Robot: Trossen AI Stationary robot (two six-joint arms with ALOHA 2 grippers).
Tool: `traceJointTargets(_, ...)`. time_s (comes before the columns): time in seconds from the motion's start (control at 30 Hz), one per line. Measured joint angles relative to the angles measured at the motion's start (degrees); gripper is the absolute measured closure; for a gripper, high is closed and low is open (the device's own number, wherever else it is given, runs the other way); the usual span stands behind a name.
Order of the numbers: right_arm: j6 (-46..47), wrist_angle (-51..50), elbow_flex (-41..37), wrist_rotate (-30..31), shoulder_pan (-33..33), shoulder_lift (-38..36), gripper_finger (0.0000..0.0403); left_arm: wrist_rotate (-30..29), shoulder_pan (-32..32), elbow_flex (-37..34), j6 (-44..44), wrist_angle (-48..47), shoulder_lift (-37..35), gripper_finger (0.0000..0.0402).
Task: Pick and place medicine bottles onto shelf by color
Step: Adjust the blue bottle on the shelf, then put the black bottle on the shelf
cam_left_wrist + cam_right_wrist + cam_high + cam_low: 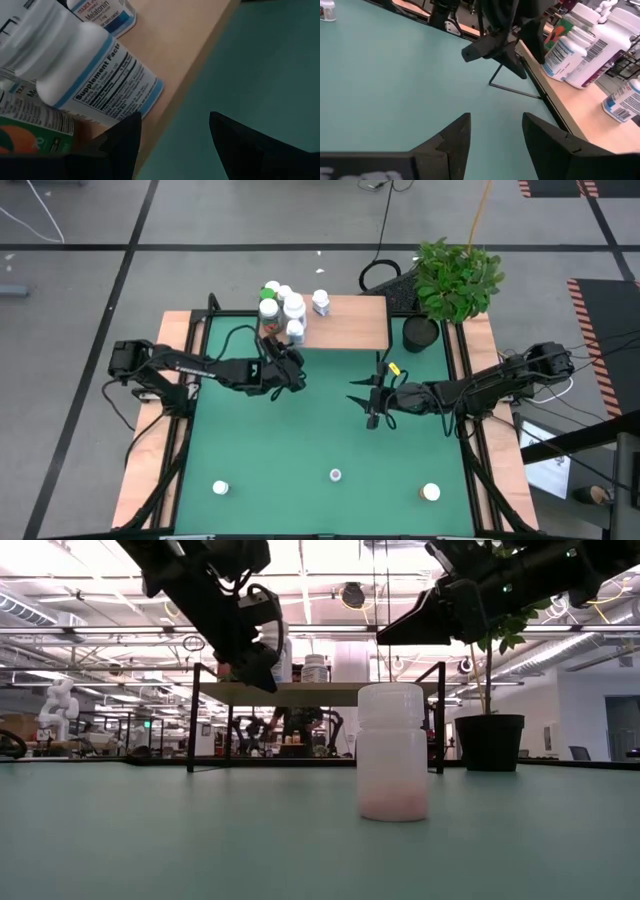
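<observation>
The shelf [345, 325], a low table with a light wood top, stands at the mat's far edge. Several medicine bottles [280, 305] crowd its left end, and one more [320, 302] stands apart. My left gripper [293, 370] is open at the shelf's near left corner, just short of a white, blue-labelled bottle [100, 70]; nothing is between its fingers [175, 120]. My right gripper [366, 402] hovers open and empty over the mat's middle [495, 120]. Three white bottles [220, 488] [336, 475] [431, 492] stand upright on the green mat near its front edge.
A black plant pot [422, 332] with a leafy plant stands right of the shelf. Wooden side boards [150, 440] flank the green mat [300, 440]. In the low view the middle white bottle [392, 752] stands in front of the shelf's black legs [192, 720].
</observation>
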Motion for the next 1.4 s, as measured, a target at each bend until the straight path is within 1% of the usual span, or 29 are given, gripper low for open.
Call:
traceJointTargets(0.17, 0.0, -0.02, 0.0, -0.02, 0.0, 0.0, 0.0232, 0.61, 1.84, 0.0, 0.68, 1.59, 0.0, 0.0165)
traceJointTargets(0.33, -0.02, -0.07, 0.0, -0.02, -0.02, 0.0, 0.0232, 3.4, 3.93, 0.0, 0.27, 1.58, 0.0, 0.0165)
traceJointTargets(0.5, -0.28, -0.03, 0.0, -0.04, -0.02, 0.0, 0.0232, 3.79, 4.08, 0.0, 0.45, 1.18, -0.03, 0.0165)
traceJointTargets(0.63, 0.48, 0.13, 0.0, -0.77, -0.02, -0.11, 0.023, 3.74, 1.35, 1.52, -0.44, -4.73, -2.56, 0.0165)
traceJointTargets(0.67, 0.5, 0.19, 0.0, -1.97, -0.02, -0.11, 0.0228, 3.68, 0.51, 2.21, -1.62, -5.86, -3.19, 0.0165)
traceJointTargets(0.73, 0.98, 0.74, 0.0, -4.68, -0.04, -0.11, 0.0219, 3.77, -1.25, 2.7, -4.53, -12.83, -5.5, 0.0165)
traceJointTargets(0.77, 1.63, 1.18, 0.03, -5.88, -0.04, -0.11, 0.0214, 3.78, -2.32, 3.87, -6.02, -14.75, -6.21, 0.0165)
traceJointTargets(0.8, 2.15, 1.31, 0.07, -6.4, 0.02, -0.11, 0.0208, 4.17, -3.43, 5.05, -7.78, -16.17, -7.06, 0.0164)
traceJointTargets(0.83, 2.6, 1.43, 0.02, -6.4, 0.16, -0.11, 0.0202, 5.03, -4.48, 5.81, -9.93, -19.74, -8.32, 0.0164)
traceJointTargets(0.87, 2.97, 1.46, 0.03, -6.38, 0.28, -0.15, 0.0195, 6.49, -5.7, 6.62, -12.08, -25.13, -9.71, 0.0164)
traceJointTargets(0.9, 3.29, 1.21, 0.07, -6.38, 0.33, -0.15, 0.019, 9.52, -6.96, 7.45, -14.24, -29.72, -10.62, 0.0164)
traceJointTargets(0.93, 3.56, 0.73, 0.05, -6.41, 0.45, -0.18, 0.0185, 14.05, -8.06, 8.52, -16.36, -32.03, -11.32, 0.0164)
traceJointTargets(1.03, 4.17, 0.72, 0.02, -8.02, 0.72, -0.33, 0.0174, 30.51, -11.5, 9.23, -22.28, -41.93, -13.54, 0.0164)
traceJointTargets(1.07, 4.17, 0.76, 0.02, -8.33, 0.8, -0.33, 0.0172, 35.52, -12.93, 9.09, -24.39, -43.27, -14.12, 0.0164)
traceJointTargets(1.13, 4.28, 1.12, 0.02, -9.96, 0.85, -0.31, 0.017, 41.8, -16.68, 7.89, -29.08, -43.99, -14.95, 0.0164)
traceJointTargets(1.23, 5.69, 1.03, 0.02, -11.92, 0.85, -0.33, 0.017, 45.95, -23.5, 5.71, -35.96, -45.16, -15.01, 0.0164)
traceJointTargets(1.33, 7.18, 1.03, 0.02, -12.35, 0.85, -0.33, 0.017, 46.8, -31.37, 4.13, -44.72, -43.96, -14.68, 0.0164)
traceJointTargets(1.4, 7.72, 0.96, 0.02, -12.33, 1.07, -0.33, 0.017, 46.49, -36.44, 3.74, -49.91, -41.52, -13.95, 0.0164)
